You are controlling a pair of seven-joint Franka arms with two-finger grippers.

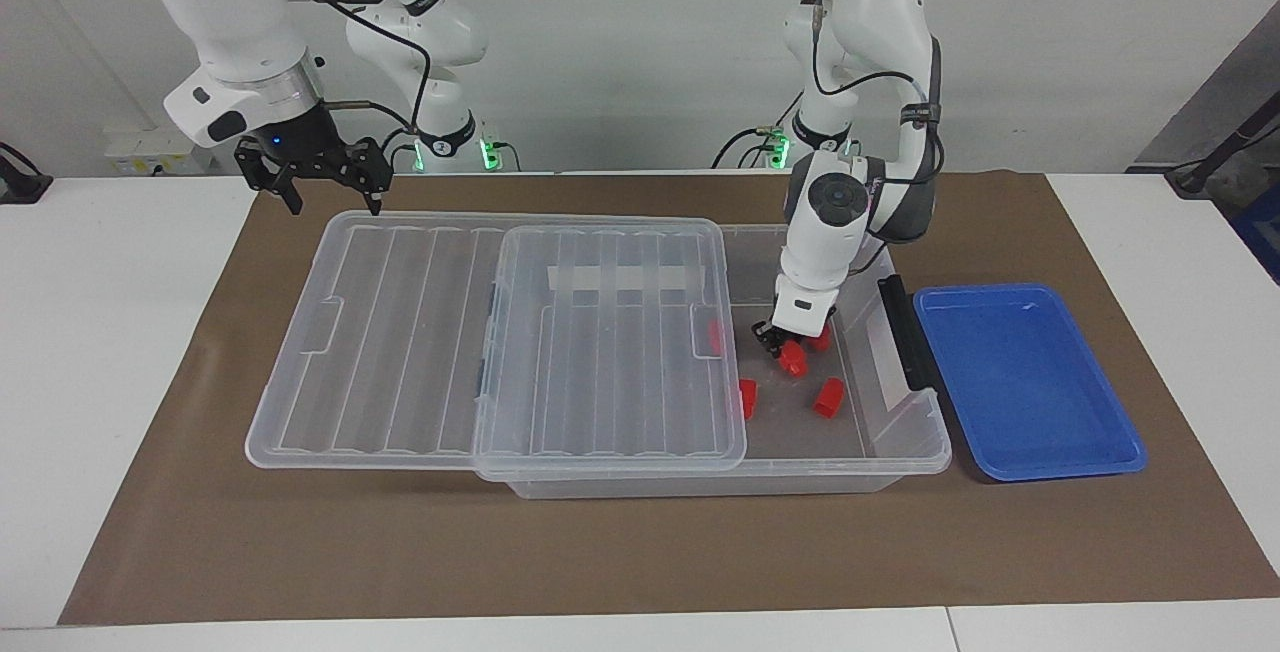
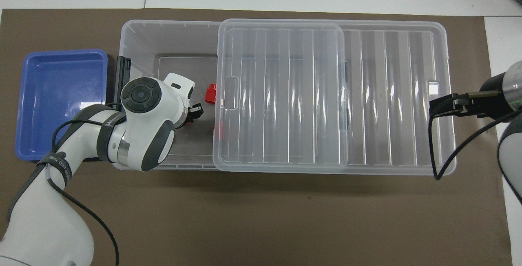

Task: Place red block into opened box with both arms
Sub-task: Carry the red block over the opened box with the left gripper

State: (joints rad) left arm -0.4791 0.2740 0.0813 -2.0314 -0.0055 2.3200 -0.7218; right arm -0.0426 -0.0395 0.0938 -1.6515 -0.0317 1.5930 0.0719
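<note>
The clear box (image 1: pixel 905 460) lies lengthwise on the mat, its ribbed lid (image 1: pixel 400 332) slid toward the right arm's end, so the end by the left arm is uncovered. My left gripper (image 1: pixel 785 344) reaches down into that uncovered end, shut on a red block (image 1: pixel 793 361) just above the box floor. Three more red blocks lie in the box (image 1: pixel 828 397) (image 1: pixel 747 398) (image 1: pixel 820 340), and one sits under the lid's edge (image 1: pixel 716 335). From overhead the left wrist hides the held block. My right gripper (image 1: pixel 325 190) hangs open above the lid's end (image 2: pixel 438 94).
A shallow blue tray (image 1: pixel 1020 382) sits beside the box at the left arm's end. The box's black handle (image 1: pixel 905 332) lies between them. A brown mat (image 1: pixel 640 552) covers the table under everything.
</note>
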